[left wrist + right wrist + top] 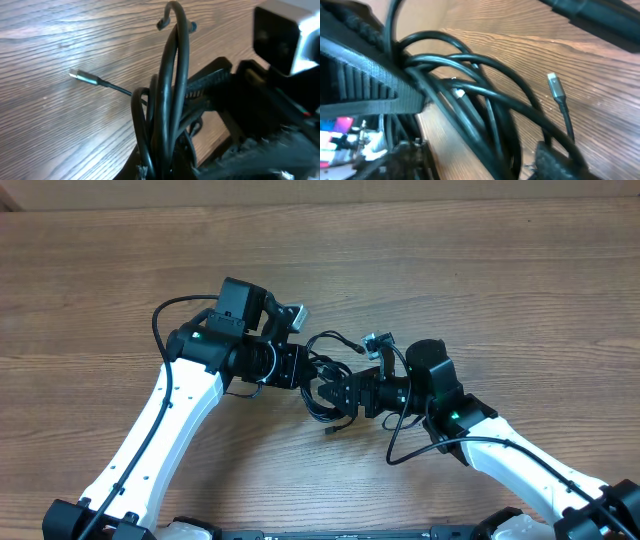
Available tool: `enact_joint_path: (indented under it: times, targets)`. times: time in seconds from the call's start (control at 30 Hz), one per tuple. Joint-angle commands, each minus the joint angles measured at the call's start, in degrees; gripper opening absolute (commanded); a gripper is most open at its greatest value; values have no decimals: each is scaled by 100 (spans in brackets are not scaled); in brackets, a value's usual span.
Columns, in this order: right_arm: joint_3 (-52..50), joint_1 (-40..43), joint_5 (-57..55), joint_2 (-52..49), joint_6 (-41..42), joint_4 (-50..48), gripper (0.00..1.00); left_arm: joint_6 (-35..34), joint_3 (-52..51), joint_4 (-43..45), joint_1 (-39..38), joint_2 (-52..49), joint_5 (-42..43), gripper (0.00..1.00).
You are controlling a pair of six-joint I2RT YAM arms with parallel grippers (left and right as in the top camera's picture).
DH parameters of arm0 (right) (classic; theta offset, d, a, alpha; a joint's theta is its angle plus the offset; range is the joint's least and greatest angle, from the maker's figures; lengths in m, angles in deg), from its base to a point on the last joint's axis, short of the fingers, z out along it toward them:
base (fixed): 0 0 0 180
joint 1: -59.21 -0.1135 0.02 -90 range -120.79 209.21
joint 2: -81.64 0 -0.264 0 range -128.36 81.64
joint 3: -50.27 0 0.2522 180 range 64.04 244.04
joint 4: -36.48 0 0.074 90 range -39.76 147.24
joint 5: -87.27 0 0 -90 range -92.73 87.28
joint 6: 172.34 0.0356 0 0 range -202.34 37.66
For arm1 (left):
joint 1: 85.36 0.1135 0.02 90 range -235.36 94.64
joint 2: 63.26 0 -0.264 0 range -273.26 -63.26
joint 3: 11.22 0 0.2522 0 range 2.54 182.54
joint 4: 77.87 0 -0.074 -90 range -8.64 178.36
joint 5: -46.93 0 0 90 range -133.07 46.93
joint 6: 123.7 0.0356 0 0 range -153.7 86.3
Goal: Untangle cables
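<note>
Several cables [170, 90] hang bunched in the air over the middle of the table [450, 260]. The left gripper [308, 373] is clamped shut on the bundle; the right gripper [332, 393] has its jaws apart around some strands. It should, I'd say, close on one strand only and draw away slowly.
</note>
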Motion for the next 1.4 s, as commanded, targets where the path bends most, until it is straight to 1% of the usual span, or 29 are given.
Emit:
enact_joint_path:
  times: [0.0, 0.1, 0.17, 0.23, 0.27, 0.37, 0.43, 0.57, 0.6, 0.7, 0.87, 0.97, 1.03, 1.1, 1.17, 1.27, 1.33, 1.37]
  targets:
    - [68, -2, -343, -144, -22, 76, 65, 131, 59, 114, -37, 61, 846, 4]
    - [68, -2, -372, -144, -22, 79, 60, 131, 59, 179, -37, 61, 1145, 4]
    - [68, -2, -485, -144, -24, 103, 54, 129, 59, 219, -35, 61, 1390, 4]
    - [68, -35, -835, -144, -79, 208, 53, 94, 59, 278, -37, 61, 1611, 4]
    - [68, -83, -1095, -144, -236, 280, 53, 24, 59, 323, -37, 61, 1725, 4]
    - [68, -291, -1902, -144, -640, 411, 52, -407, 59, 446, -37, 61, 1871, 4]
    - [68, -492, -2459, -144, -778, 415, 44, -632, 59, 455, -37, 61, 1871, 4]
    - [68, -839, -3292, -144, -776, 415, 19, -863, 59, 450, -37, 61, 1869, 4]
    - [68, -892, -3368, -144, -776, 415, 14, -861, 59, 450, -35, 61, 1867, 4]
    - [68, -927, -3241, -142, -774, 420, 4, -861, 59, 439, -33, 61, 1648, 4]
    - [68, -863, -2354, -87, -774, 435, 4, -876, 59, 313, 11, 61, 756, 4]
    - [68, -745, -1488, -7, -776, 446, 4, -1150, 59, 249, 129, 61, 175, 4]
    - [68, -669, -833, 4, -776, 468, 4, -1456, 59, 308, 254, 61, -129, 4]
    - [68, -660, -503, 4, -776, 706, 4, -1733, 59, 466, 396, 61, -173, 4]
    - [68, -667, -514, 4, -787, 1064, 4, -1902, 59, 671, 479, 61, -144, 4]
    - [68, -664, -476, 4, -1139, 1515, 4, -2024, 59, 1045, 533, 61, -166, 4]
    - [68, -664, -251, 4, -1386, 1604, 4, -2063, 59, 1191, 531, 61, -197, 4]
    - [68, -664, 50, 4, -1552, 1587, 4, -2063, 59, 1250, 531, 61, -216, 4]
